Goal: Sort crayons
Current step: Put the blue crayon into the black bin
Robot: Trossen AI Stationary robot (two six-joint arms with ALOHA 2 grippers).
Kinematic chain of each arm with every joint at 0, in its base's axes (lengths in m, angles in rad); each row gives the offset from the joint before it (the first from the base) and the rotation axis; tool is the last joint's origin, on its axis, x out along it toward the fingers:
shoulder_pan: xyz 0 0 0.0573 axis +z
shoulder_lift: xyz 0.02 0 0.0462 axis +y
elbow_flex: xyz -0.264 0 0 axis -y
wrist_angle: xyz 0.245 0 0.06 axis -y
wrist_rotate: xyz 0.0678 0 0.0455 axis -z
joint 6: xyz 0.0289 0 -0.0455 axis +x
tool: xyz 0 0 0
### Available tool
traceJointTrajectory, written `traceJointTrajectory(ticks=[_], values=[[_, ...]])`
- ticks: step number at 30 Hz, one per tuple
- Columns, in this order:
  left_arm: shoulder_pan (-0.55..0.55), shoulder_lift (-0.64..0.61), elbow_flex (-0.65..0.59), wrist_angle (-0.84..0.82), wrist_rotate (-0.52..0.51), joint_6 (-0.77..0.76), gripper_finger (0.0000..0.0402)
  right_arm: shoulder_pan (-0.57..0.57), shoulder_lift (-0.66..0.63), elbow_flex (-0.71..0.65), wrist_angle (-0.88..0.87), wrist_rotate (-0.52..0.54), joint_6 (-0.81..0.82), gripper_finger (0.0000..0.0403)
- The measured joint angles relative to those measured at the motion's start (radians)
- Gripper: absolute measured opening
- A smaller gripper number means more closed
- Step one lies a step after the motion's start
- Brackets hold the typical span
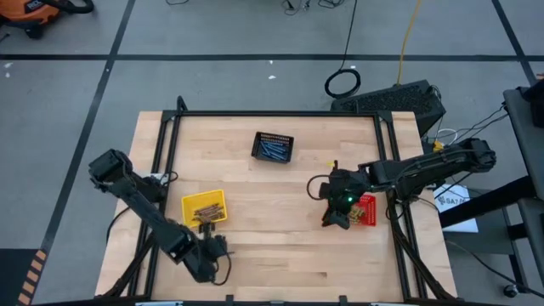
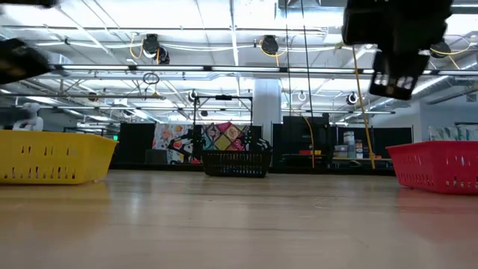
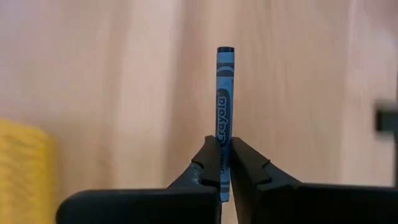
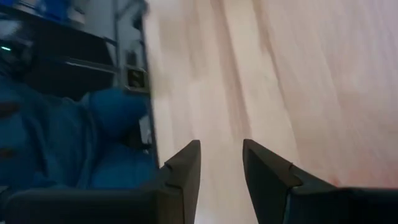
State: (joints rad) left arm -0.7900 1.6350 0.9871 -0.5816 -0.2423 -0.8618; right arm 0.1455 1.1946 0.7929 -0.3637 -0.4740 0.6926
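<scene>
A: On the near left part of the bench (image 1: 280, 212), what is the left gripper (image 3: 224, 163) doing?

B: It is sitting just beside the yellow basket (image 1: 205, 207), on that basket's near side, and it is pinching a blue crayon (image 3: 224, 102) between its two dark fingers (image 3: 208, 165). The jaws are nearly touching, with only the crayon's width between them.

A: How is the crayon lying in that grip?

B: It is pointing straight out beyond the fingertips, with most of its length sticking out. The wrapper's printed lettering is running along it. Bare wood is showing behind it, and a blurred yellow edge of the basket is showing to one side.

A: And the right gripper (image 4: 221, 158)?

B: It is hanging over the right side of the bench, at the left edge of the red basket (image 1: 367, 210). Its fingers are standing apart with a clear gap between them, and nothing is sitting in that gap.

A: Where are the other crayons?

B: A bunch of blue ones is lying in the black basket (image 1: 273, 146) at the far middle of the bench. Brownish ones are piling in the yellow basket. From the low view I cannot tell what is lying inside any basket.
</scene>
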Motion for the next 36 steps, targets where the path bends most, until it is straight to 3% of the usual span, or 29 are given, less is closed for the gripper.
traceJointTrajectory(ticks=[4,15,19,28,32,36], values=[[0.080,-0.042,0.000,0.000,-0.083,0.091,0.0008,0.000,0.000,0.000,0.074,0.000,-0.007,0.0107],[0.443,-0.094,0.001,0.080,-0.111,0.501,0.0008,-0.002,0.000,0.000,0.132,0.061,-0.136,0.0107],[0.574,-0.093,0.001,0.147,-0.047,0.608,0.0008,-0.018,0.000,0.000,0.132,0.117,-0.138,0.0107],[0.830,-0.094,0.002,0.243,0.039,0.894,0.0008,-0.075,0.000,0.000,0.133,0.364,-0.189,0.0107],[0.945,-0.094,0.002,0.289,0.154,0.989,0.0008,-0.101,0.000,0.000,0.135,0.409,-0.223,0.0107],[1.041,-0.094,0.002,0.334,0.197,1.075,0.0008,-0.120,0.000,0.000,0.135,0.427,-0.226,0.0107]])
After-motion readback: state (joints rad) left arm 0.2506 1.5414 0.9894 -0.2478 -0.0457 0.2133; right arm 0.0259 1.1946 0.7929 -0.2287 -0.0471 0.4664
